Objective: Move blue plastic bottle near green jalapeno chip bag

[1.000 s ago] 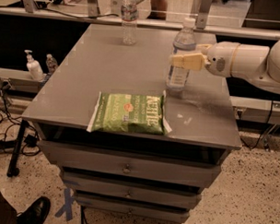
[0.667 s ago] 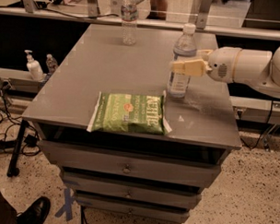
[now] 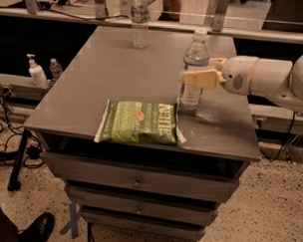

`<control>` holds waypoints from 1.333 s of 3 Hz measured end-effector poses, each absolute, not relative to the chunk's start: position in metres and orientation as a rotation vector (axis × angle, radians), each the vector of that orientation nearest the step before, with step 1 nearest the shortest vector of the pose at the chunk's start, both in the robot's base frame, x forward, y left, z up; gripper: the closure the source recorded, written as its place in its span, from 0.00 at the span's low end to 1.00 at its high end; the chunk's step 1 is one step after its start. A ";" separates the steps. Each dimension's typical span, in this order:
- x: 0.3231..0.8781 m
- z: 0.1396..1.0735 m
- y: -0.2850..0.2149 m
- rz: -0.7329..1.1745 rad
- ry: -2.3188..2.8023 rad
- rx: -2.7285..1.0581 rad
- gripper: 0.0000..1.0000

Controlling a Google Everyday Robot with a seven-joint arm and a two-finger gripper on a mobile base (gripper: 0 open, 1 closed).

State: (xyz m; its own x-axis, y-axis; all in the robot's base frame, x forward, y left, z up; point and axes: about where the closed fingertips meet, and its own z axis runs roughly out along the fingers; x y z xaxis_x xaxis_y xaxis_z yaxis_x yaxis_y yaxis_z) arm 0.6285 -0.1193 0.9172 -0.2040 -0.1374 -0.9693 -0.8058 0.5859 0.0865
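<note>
The gripper (image 3: 188, 75) hung over the grey cabinet top (image 3: 113, 67), its tan fingers (image 3: 200, 78) opening at the middle of the blue plastic bottle (image 3: 196, 54). The bottle stood upright on the top directly beneath the gripper. Just below the gripper and toward the near edge lay the green jalapeno chip bag (image 3: 140, 122), flat, with one end just beside the bottle's base. Far beyond the gripper, at the back edge, stood a shorter clear bottle (image 3: 139, 20). Behind the gripper stretched the white arm (image 3: 272, 80). Under the top were drawers (image 3: 137, 181), and below them a speckled floor (image 3: 268, 216). Well off from the gripper, past the cabinet's far side, a pump dispenser (image 3: 34, 71) sat on a low ledge.

Compared with a second earlier, gripper and bottle had come forward together, ending closer to the bag; the bag had not shifted.
</note>
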 end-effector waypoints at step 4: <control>0.618 0.911 -0.115 0.731 1.574 -0.820 0.00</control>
State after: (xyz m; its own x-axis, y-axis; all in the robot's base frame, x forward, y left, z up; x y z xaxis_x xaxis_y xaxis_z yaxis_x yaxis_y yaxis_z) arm 0.6184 -0.1146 0.9108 -0.0969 -0.1124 -0.9889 -0.8280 0.5605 0.0174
